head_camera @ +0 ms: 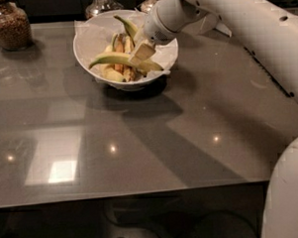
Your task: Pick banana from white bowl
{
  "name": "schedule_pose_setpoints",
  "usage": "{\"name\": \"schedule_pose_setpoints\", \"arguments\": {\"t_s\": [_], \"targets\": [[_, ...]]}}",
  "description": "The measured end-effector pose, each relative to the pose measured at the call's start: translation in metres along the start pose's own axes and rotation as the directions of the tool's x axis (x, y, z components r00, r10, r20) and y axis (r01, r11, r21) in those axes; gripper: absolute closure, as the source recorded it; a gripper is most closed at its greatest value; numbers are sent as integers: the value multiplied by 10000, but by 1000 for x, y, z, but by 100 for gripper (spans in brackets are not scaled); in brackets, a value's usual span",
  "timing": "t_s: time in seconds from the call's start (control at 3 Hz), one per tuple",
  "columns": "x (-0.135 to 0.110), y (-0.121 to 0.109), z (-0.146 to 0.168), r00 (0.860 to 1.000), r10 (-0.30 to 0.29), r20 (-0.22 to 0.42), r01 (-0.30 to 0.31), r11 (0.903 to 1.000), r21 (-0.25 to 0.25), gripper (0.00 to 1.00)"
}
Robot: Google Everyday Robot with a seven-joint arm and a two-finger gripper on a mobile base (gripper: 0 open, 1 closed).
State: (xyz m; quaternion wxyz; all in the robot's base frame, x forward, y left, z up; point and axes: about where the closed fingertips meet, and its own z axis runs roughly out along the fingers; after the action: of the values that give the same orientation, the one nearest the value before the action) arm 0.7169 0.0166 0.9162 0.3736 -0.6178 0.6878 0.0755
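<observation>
The white bowl [88,41], lined with crumpled white paper, stands at the back of the grey table. The long yellow banana [109,59] with greenish tips lies across its front, tips pointing left and right. A darker green banana [128,26] stands more upright behind it, and short orange-yellow pieces [118,48] lie between them. My gripper [142,52] reaches in from the right on the white arm. It sits right over the long banana, just right of its middle, and hides part of it.
A glass jar of brown contents [7,25] stands at the back left. Two more jars [102,4] stand behind the bowl. My white arm [244,22] crosses the back right of the table. The table's front edge [132,193] runs across below.
</observation>
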Motion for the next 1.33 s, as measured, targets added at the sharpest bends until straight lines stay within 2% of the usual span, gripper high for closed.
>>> {"name": "schedule_pose_setpoints", "arguments": {"t_s": [0.67,1.33], "targets": [[9,8,18,9966,820,-100,-823,9955,-471,47],[22,15,36,9892,1441,-284,-1461,9853,-890,51]]}}
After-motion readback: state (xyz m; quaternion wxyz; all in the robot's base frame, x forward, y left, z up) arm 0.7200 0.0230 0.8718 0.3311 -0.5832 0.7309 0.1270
